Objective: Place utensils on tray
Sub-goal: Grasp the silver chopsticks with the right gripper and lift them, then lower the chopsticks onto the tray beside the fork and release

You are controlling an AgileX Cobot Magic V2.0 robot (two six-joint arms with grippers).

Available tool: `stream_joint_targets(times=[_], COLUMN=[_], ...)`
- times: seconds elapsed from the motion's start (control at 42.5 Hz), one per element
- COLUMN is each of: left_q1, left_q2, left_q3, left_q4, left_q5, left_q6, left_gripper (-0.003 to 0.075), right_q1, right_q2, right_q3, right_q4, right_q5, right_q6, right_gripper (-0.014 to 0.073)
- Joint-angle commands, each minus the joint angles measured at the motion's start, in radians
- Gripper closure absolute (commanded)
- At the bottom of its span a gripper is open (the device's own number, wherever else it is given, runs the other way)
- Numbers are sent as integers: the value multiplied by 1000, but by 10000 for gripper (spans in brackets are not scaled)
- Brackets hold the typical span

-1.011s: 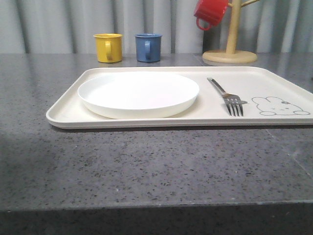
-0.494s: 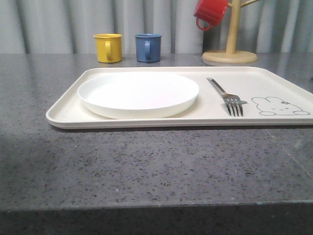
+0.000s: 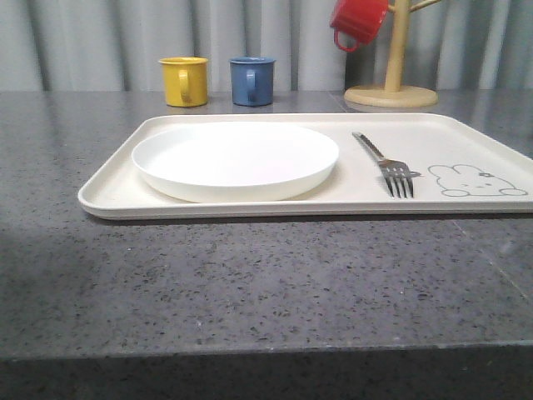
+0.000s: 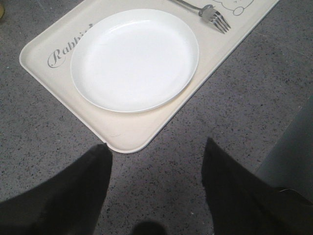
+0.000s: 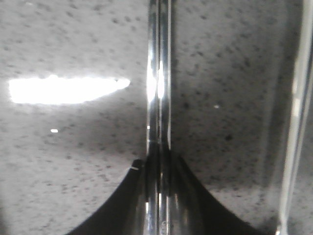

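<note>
Meanwhile the left gripper [image 4: 156, 161] hangs spread over the countertop [image 4: 186, 166] beside the tray [image 4: 132, 134]; the right gripper [image 5: 159, 161] pinches chopsticks [image 5: 159, 73] low above the countertop.

It looks like a kitchen-style tabletop set up for a trial: a dark speckled stone counter [image 3: 250, 283] holds a cream tray [image 3: 108, 196] laid with a white plate [image 3: 236, 160] and a fork [image 3: 388, 164]. Behind stand a yellow mug [image 3: 184, 81] and a blue mug [image 3: 252, 80], a wooden mug tree [image 3: 393, 58] with a red mug [image 3: 358, 22], and a grey pleated curtain [image 3: 100, 42].
</note>
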Motion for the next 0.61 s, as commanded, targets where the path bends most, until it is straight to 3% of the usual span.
stream_joint_targets(times=[0.0,0.165,0.4,0.588], left_q1=[-9,-9,-9,-9], left_q2=[-5,-5,-5,-5], left_q3=[-27,-27,-27,-27], left_q4=[3,3,3,3], left_q5=[-70,-70,-70,-70], left_q6=[-14,-14,-14,-14], left_gripper=[312,311,312,312], right_q1=[2,50,235,335], right_q2=[-83,-132,-152,-130], right_q3=[-22,-22,-23,-23], right_q4=[49,89,185,224], right_q5=[79,87,101,51], right_q6=[-14,-14,-12,135], right_gripper=[495,495,495,495])
